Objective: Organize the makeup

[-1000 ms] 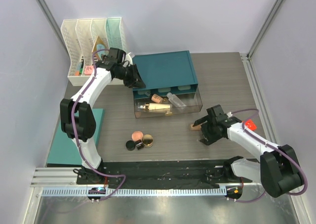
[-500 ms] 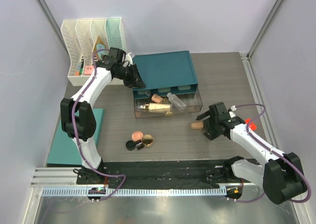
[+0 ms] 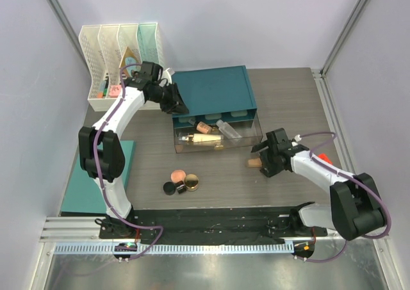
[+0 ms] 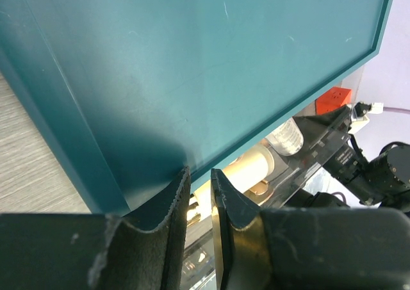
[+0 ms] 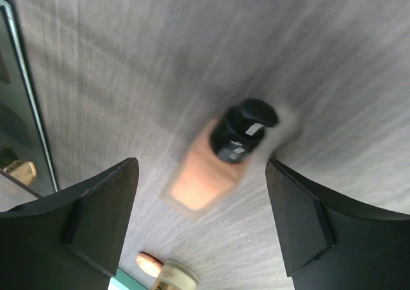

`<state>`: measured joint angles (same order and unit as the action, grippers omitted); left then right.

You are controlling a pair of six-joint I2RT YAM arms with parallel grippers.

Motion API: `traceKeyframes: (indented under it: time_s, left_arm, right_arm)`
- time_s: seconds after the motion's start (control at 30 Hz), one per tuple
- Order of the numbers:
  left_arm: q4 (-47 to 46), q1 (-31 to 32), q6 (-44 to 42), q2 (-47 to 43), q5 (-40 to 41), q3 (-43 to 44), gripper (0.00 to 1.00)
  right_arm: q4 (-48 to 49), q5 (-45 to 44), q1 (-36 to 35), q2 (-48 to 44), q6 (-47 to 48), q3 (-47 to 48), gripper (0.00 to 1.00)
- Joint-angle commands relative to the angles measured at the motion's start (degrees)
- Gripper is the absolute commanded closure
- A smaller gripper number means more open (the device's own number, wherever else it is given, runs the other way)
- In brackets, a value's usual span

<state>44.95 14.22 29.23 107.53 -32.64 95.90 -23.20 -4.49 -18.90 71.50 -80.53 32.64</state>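
Note:
A beige foundation bottle (image 3: 255, 163) with a black cap lies on the table to the right of the open clear drawer (image 3: 251, 139). My right gripper (image 3: 264, 159) is open over it. In the right wrist view the bottle (image 5: 211, 168) lies between the wide-apart fingers (image 5: 102, 219), untouched. My left gripper (image 3: 180, 105) rests at the front left corner of the teal drawer box (image 3: 214, 90); its fingers (image 4: 173, 207) are almost together with nothing between them. The drawer holds several tubes and bottles (image 3: 205, 138). A pink blush compact (image 3: 178, 175), a black jar (image 3: 169, 187) and a gold-rimmed compact (image 3: 191, 183) lie in front.
White file racks (image 3: 122, 43) with colourful items stand at the back left. A teal mat (image 3: 90, 187) lies by the left arm. A small red cube (image 3: 324, 158) sits beside the right arm. The frame rail (image 3: 211, 245) runs along the near edge.
My right gripper drew back to the right of the bottle, then came left over it again. The bottle lies where it was. The left arm has not moved.

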Motion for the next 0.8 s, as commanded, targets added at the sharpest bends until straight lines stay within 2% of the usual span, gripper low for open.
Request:
traceKeyframes:
  time_s: [0.0, 0.13, 0.33, 0.4, 0.5, 0.57, 0.63, 0.67, 0.77]
  left_arm:
    - [10.4, -0.2, -4.6, 4.4, 9.0, -2.7, 0.77]
    - [11.0, -0.3, -5.0, 4.3, 9.6, -2.1, 0.77]
    - [11.6, -0.6, -5.3, 4.0, 9.9, -1.6, 0.77]
    - [11.7, -0.7, -5.2, 4.0, 10.0, -1.6, 0.77]
    - [11.7, -0.7, -5.2, 4.2, 9.8, -1.4, 0.77]
    - [11.5, -0.7, -5.0, 4.2, 9.7, -1.4, 0.77]
    - [11.4, -0.7, -5.0, 4.3, 9.5, -1.2, 0.77]
    - [11.5, -0.7, -4.9, 4.3, 9.5, -1.2, 0.77]
    - [11.5, -0.7, -4.9, 4.2, 9.5, -1.2, 0.76]
  right_arm:
    - [1.7, -2.5, 0.4, 4.3, 1.3, 2.6, 0.15]
    - [2.7, -1.0, 0.8, 9.2, 1.9, 3.5, 0.18]
    - [3.2, -1.3, 0.9, 8.6, 2.7, 2.5, 0.27]
    - [3.2, -1.0, 0.8, 7.4, 3.4, 1.9, 0.45]
    - [3.2, 0.5, 0.9, 6.4, 4.4, 0.7, 0.56]
    - [3.2, 1.2, 0.9, 5.8, 5.5, -0.2, 0.71]
    - [3.1, 2.4, 0.9, 4.4, 5.7, -1.9, 0.82]
    - [3.1, 2.6, 0.8, 3.6, 5.6, -2.6, 0.93]
    - [1.8, 3.3, 0.9, -0.3, 5.6, -4.3, 0.99]
